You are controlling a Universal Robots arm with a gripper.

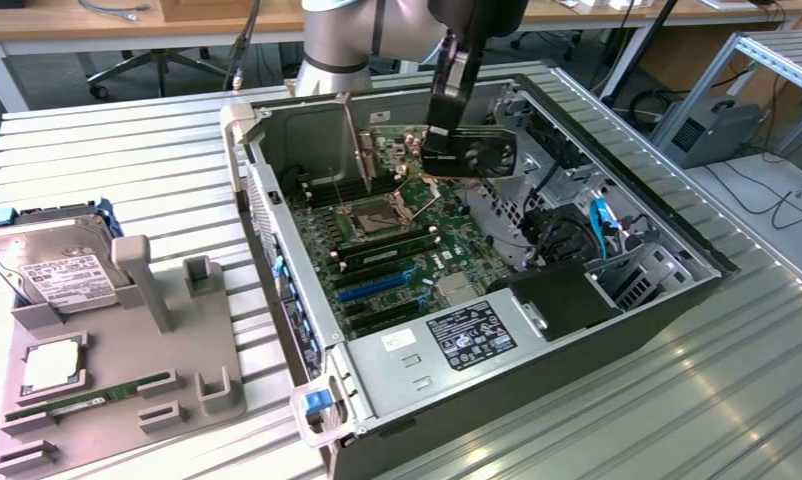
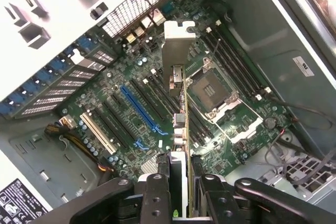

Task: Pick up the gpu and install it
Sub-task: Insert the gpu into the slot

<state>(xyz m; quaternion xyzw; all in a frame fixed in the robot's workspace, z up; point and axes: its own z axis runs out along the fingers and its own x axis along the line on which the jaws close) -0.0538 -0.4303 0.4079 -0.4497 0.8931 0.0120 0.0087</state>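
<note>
A: Tool (image 2: 181, 203) state?

B: Closed on the gpu (image 1: 485, 155), squeezing the card flat side to flat side near its upper edge.

A: And the card's whereabouts?

B: Hanging edge-on inside the open computer case (image 1: 257, 170), above the motherboard (image 1: 388, 235) and apart from it. From the wrist, lined up between the CPU socket (image 2: 211, 90) and the blue expansion slot (image 2: 140, 109), with the silver bracket (image 2: 178, 43) toward the rear wall of the case.

A: Handling, at a guess?

B: Probably stiff, with no flex to speak of. Likely fairly heavy for its size, thanks to the black cooler block. Fragile, though, at the fan, at the small board components and along the contact edge.

A: Best place to take hold?

B: Seemingly right where held now: across cooler and board, well away from the fan blades and the connector edge. Smooth plastic on one face, so possibly slippery under a light squeeze; worth a firm, even clamp, but not a crushing one.

A: Anything else around?

B: On the surface at the exterior view's left, a hard drive (image 1: 61, 275) and a RAM stick (image 1: 88, 400) in a grey fixture (image 1: 134, 330), right beside the case.
</note>
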